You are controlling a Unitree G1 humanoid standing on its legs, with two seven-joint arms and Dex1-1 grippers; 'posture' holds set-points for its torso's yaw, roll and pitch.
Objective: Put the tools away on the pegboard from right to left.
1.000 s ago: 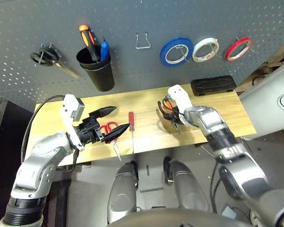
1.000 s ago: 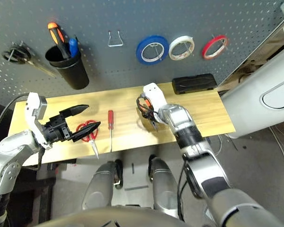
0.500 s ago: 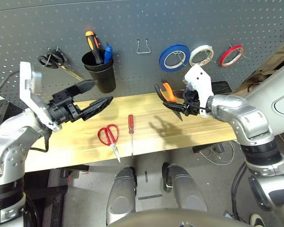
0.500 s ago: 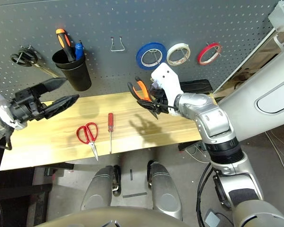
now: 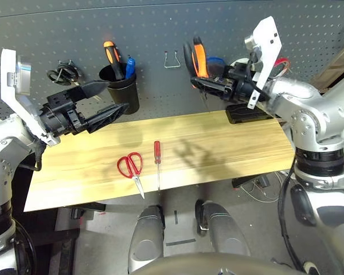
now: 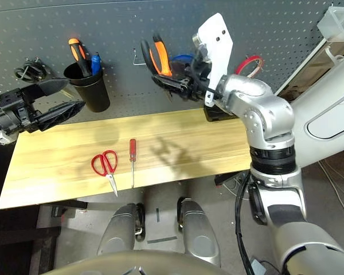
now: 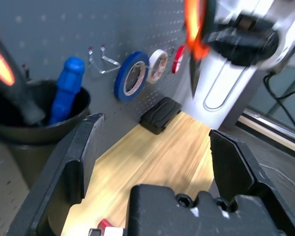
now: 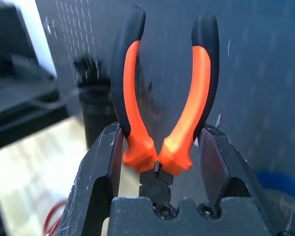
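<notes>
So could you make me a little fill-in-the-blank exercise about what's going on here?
1. The right gripper is holding a pair of ______ with orange and black handles.
2. The scissors lying on the wooden table have ______ handles.
3. Beside them on the table lies a red-handled ______.
4. The orange-and-black screwdriver stands in a black ______ on the pegboard.

Missing words: pliers; red; screwdriver; cup
</notes>
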